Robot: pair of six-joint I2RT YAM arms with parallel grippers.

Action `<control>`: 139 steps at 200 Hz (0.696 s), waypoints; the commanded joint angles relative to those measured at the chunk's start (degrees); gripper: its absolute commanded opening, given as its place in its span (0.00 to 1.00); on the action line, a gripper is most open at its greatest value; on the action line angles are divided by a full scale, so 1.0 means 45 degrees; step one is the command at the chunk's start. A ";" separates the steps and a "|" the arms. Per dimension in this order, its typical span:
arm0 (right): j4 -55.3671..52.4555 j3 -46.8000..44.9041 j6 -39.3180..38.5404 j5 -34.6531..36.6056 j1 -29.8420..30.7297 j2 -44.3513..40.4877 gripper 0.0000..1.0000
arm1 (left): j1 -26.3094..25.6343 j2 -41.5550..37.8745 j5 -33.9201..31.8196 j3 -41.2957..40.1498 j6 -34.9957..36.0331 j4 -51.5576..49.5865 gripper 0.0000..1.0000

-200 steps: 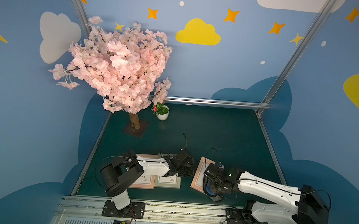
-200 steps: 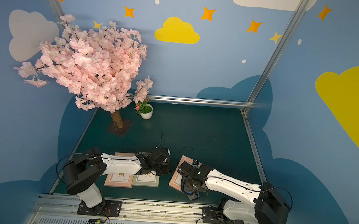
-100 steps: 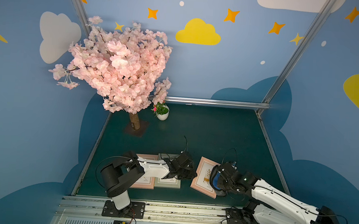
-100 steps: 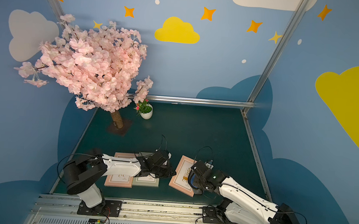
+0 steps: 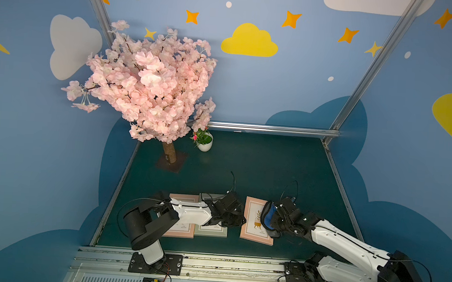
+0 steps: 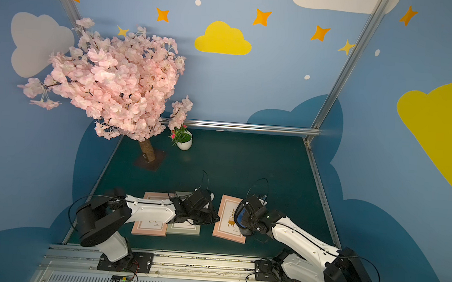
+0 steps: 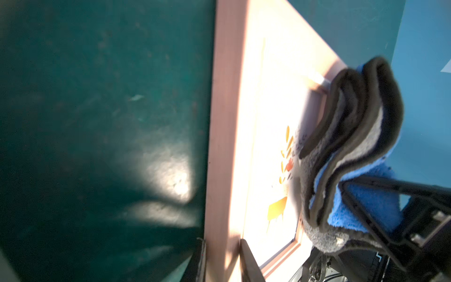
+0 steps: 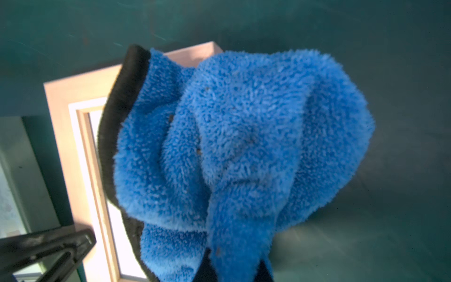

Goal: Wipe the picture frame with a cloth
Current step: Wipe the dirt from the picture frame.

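Toward the far edge went the right gripper (image 8: 235, 269), clamping the cloth (image 8: 244, 134); left gripper (image 7: 223, 246) straddles the frame (image 5: 254, 220) at its left edge, grip unclear. Sweep back flat, gently.

The work surface is a dark green tabletop (image 5: 258, 165), bounded at the far edge and along both sides by aluminium rails (image 5: 272, 128).

Far left corner: a dark square base plate (image 5: 178, 166) rests on the surface and carries a pink blossom tree (image 5: 147, 87). A white pot (image 5: 205, 146) with a small plant stands just beside the plate.

Near edge: a pink frame (image 5: 183, 232) and a grey-green frame (image 5: 210, 231) lie flat, edge to edge. A second pink frame (image 5: 253, 219) lies apart from them toward the right (slightly askew; whether it rests fully flat cannot be told).
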 commanded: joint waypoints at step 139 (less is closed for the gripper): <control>-0.1587 0.2526 -0.2818 -0.1219 0.0748 0.4917 0.00 | 0.0113 0.0101 -0.2305 -0.0076 -0.1275 -0.2095 0.14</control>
